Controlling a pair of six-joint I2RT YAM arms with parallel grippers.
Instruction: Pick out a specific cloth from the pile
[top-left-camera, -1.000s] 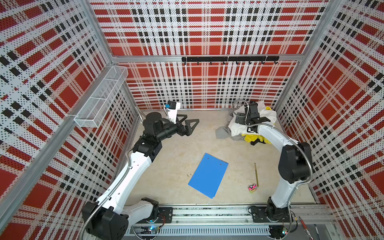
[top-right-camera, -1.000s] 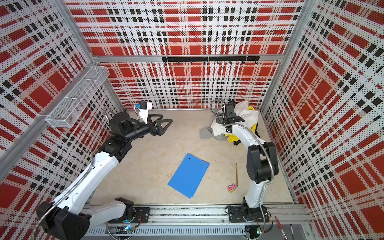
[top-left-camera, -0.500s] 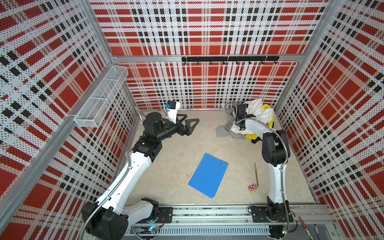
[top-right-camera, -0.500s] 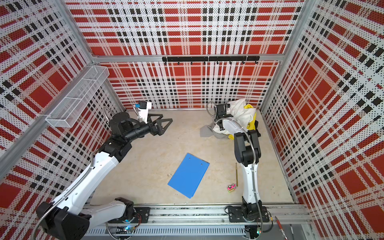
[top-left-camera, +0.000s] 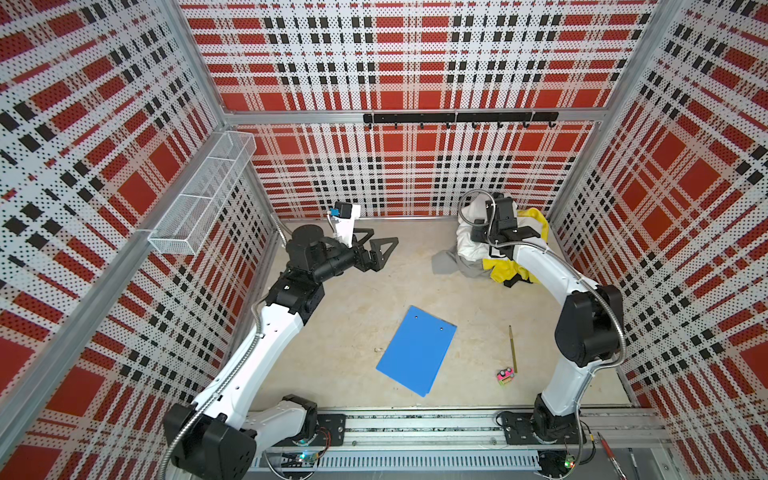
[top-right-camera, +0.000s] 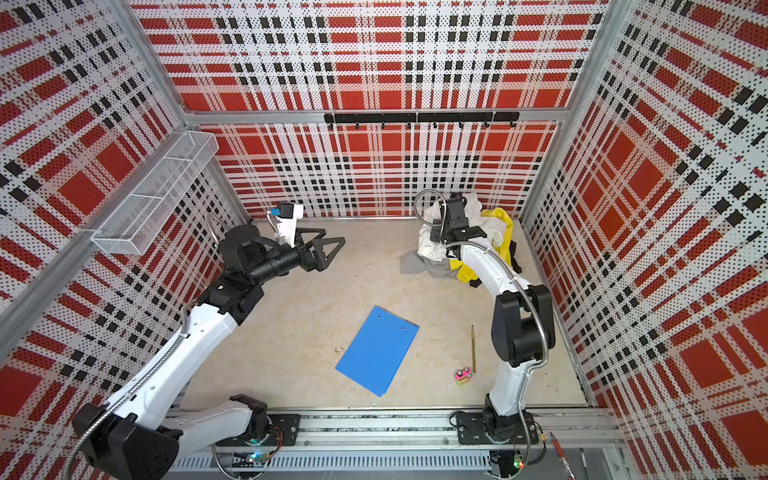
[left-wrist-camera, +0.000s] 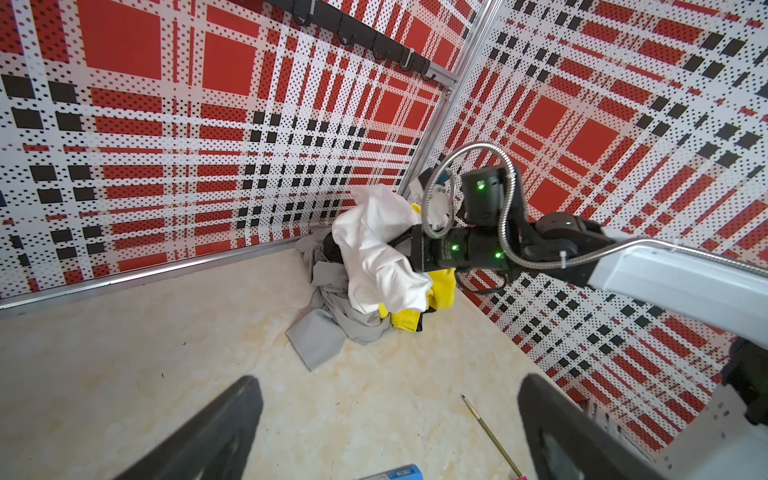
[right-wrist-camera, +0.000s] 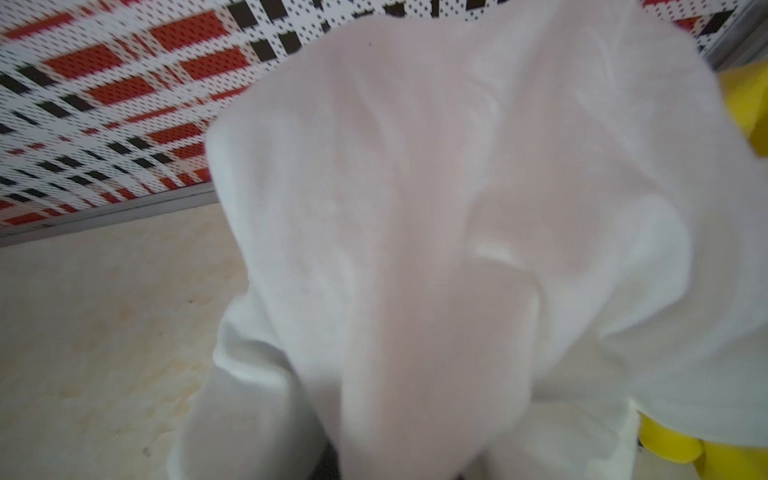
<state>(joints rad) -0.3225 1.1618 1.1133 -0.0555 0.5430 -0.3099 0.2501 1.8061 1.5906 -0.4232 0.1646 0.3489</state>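
Since half a second ago the right arm has swung its elbow back out toward the right wall. The crumpled white fabric cloth has also moved left, below that arm's wrist. The left arm has not shifted.

The large, soft, plain light-grey cloth lies at the bottom of the pile in the far right corner of the beige tabletop. It is crumpled into folds, with one flat corner spread on the table at the pile's left side. The white cloth sits on top of it, and the bright yellow fabric cloth lies just beside it on the right.

The left arm reaches from the front rail toward the back wall with its forearm roughly level. The left gripper hangs above the table, aimed at the pile but well apart from it. Its jaws stand wide and hold nothing.

The right arm rises from its base along the right side and bends in over the pile. The right gripper holds the white cloth, which hangs from it and fills the right wrist view. Its fingers are nearly closed, gripping the cloth.

A flat blue rectangular clipboard lies near the front, well apart from the pile.
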